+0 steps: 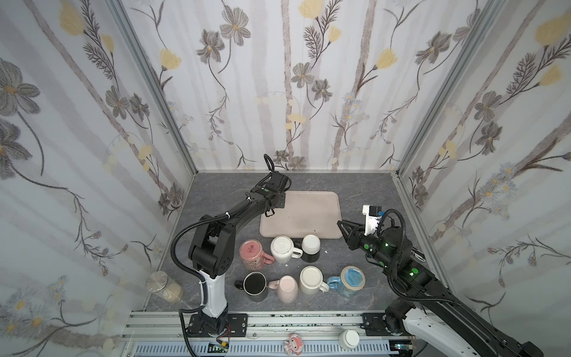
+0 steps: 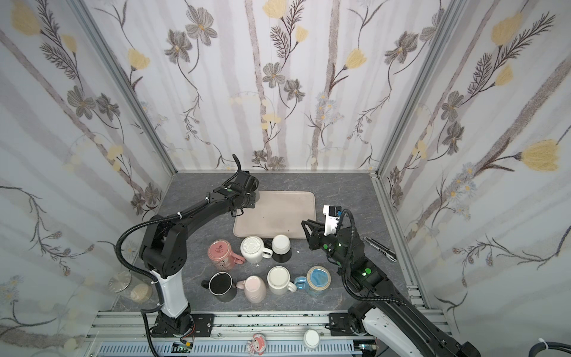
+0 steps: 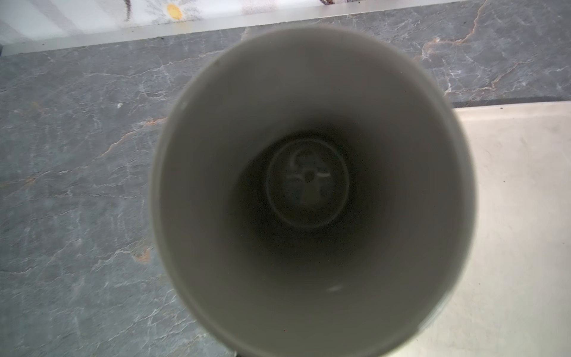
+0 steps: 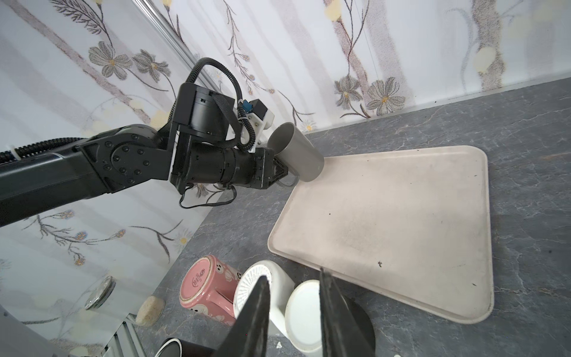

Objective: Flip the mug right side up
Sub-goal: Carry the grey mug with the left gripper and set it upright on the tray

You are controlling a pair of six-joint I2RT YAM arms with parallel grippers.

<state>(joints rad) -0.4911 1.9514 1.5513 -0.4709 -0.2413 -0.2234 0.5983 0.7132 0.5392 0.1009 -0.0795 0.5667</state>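
So the left gripper [image 4: 279,174] is clamped on the mug [image 4: 296,154] by its handle, with the mug tilted at the tray [image 4: 401,216] far-left corner. The right gripper [image 4: 293,273] has its fingers slightly apart and empty, near the tray.

mug [image 3: 312,191]: grey, mouth facing camera | behind: marble table [image 3: 77,185], beige tray [image 3: 519,216]

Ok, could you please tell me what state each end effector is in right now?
Left end effector: closed on the handle of the grey mug, which it holds tilted above the tray's corner.
Right end effector: partly open, holding nothing.
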